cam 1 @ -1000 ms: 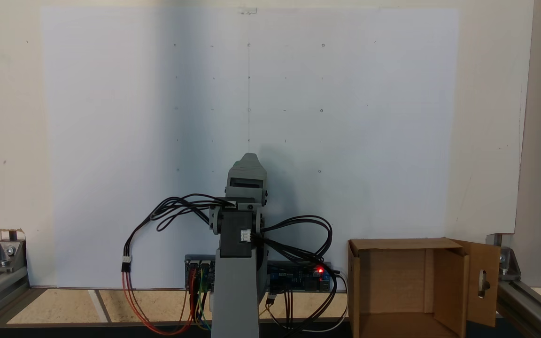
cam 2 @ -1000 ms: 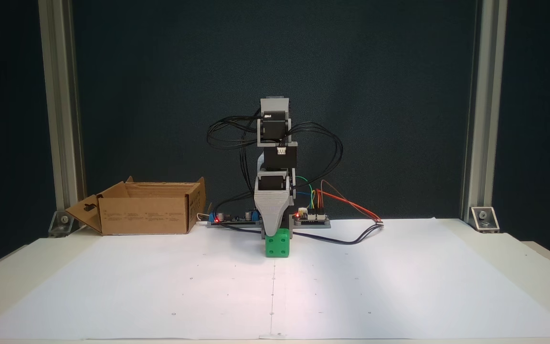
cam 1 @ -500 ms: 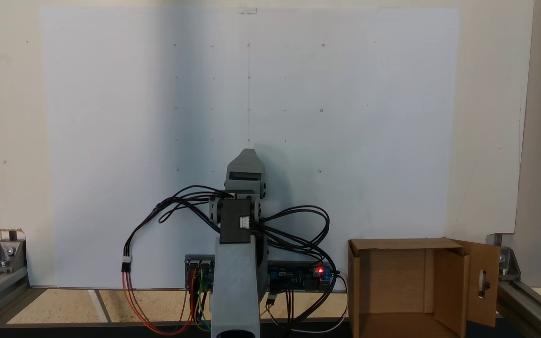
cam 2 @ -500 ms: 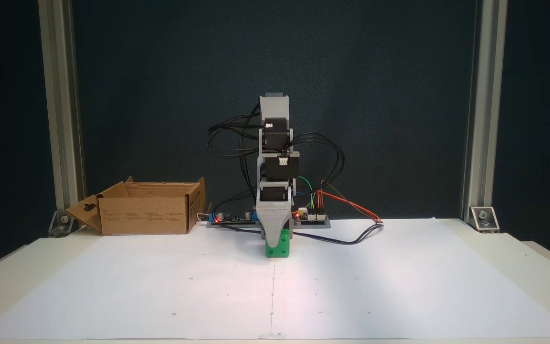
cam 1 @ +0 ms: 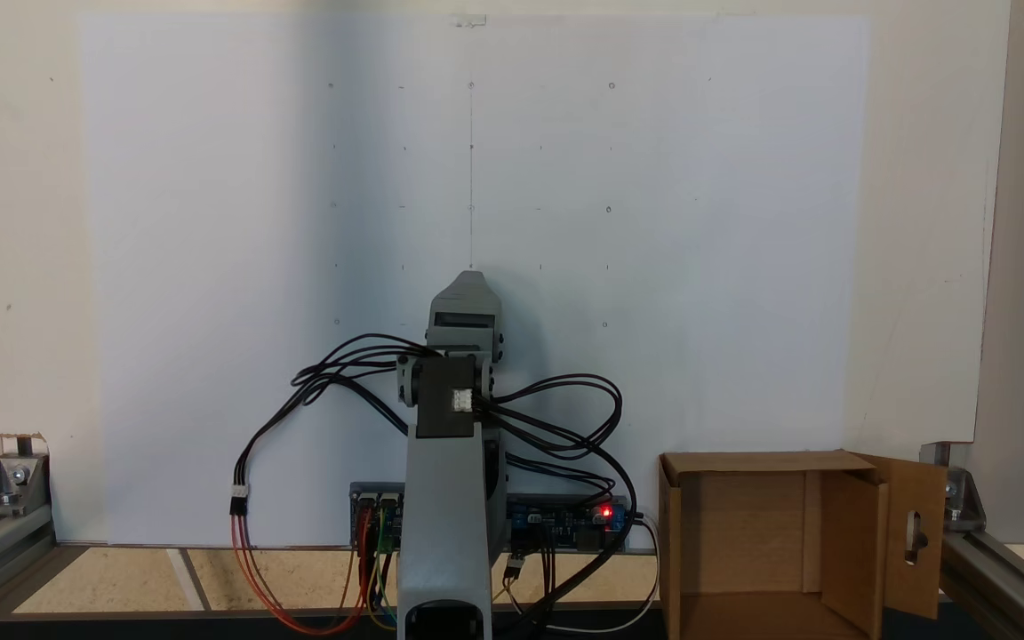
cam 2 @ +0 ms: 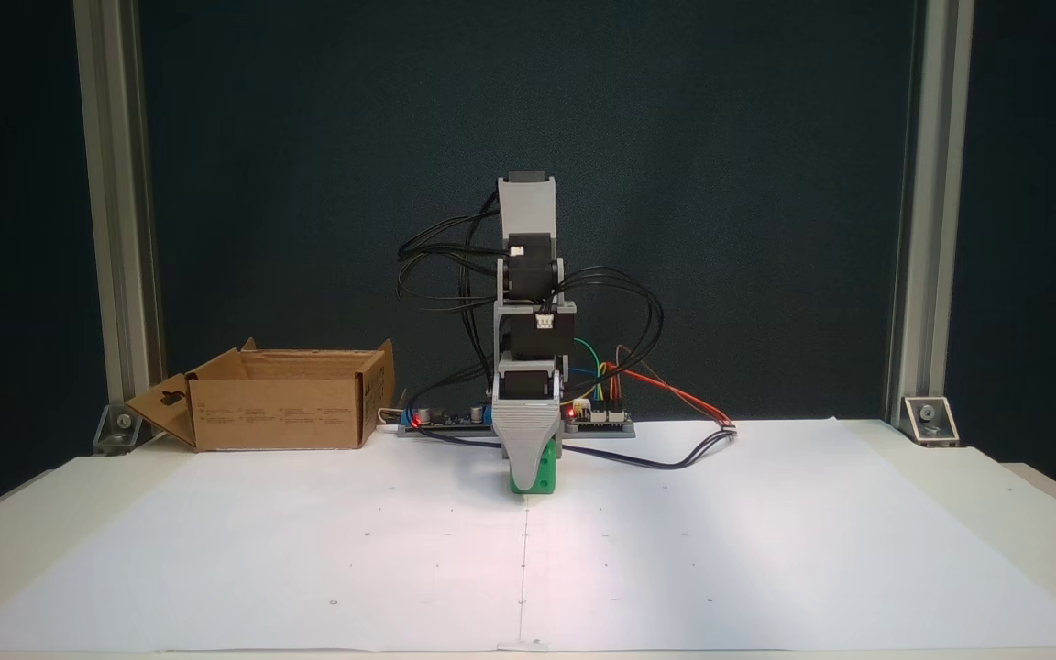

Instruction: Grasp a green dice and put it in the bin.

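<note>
My grey plastic pincer [cam 2: 529, 477] is down over the small bright green rounded dice [cam 2: 543, 475]; I cannot tell whether the jaws are clenched. The dice sits on the white paper, mid-counter toward the back edge. I judge this the grasping step; next I must close firmly, lift, and carry toward the brown corrugated cardboard bin [cam 2: 276, 412] at the counter's back corner, on the left in that fixed view.
</note>
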Robot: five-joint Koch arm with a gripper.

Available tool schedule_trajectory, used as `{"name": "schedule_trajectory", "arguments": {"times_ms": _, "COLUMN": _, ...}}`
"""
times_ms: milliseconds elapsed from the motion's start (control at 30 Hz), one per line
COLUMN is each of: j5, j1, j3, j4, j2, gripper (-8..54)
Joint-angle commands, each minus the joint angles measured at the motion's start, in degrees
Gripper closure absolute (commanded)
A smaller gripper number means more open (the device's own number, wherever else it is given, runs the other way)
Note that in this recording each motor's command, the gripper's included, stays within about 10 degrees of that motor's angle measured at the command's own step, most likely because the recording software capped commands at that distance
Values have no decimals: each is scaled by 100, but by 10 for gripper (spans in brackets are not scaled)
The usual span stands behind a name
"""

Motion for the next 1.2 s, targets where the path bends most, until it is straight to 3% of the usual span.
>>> {"name": "schedule_trajectory", "arguments": {"times_ms": 0, "j5": 229, "j1": -62, "j3": -105, "j4": -53, "j2": -9, "gripper": 42}}
{"name": "schedule_trajectory", "arguments": {"times_ms": 133, "j5": 237, "j1": -62, "j3": -105, "j4": -123, "j2": -88, "gripper": 45}}
{"name": "schedule_trajectory", "arguments": {"times_ms": 267, "j5": 246, "j1": -53, "j3": -105, "j4": -176, "j2": -97, "gripper": 112}}
{"name": "schedule_trajectory", "arguments": {"times_ms": 467, "j5": 272, "j1": 53, "j3": -114, "j4": -255, "j2": -62, "gripper": 332}}
{"name": "schedule_trajectory", "arguments": {"times_ms": 667, "j5": 334, "j1": 44, "j3": -738, "j4": 290, "j2": -53, "gripper": 340}}
{"name": "schedule_trajectory", "arguments": {"times_ms": 1167, "j5": 747, "j1": 202, "j3": -6520, "j4": 4852, "j2": -53, "gripper": 340}}
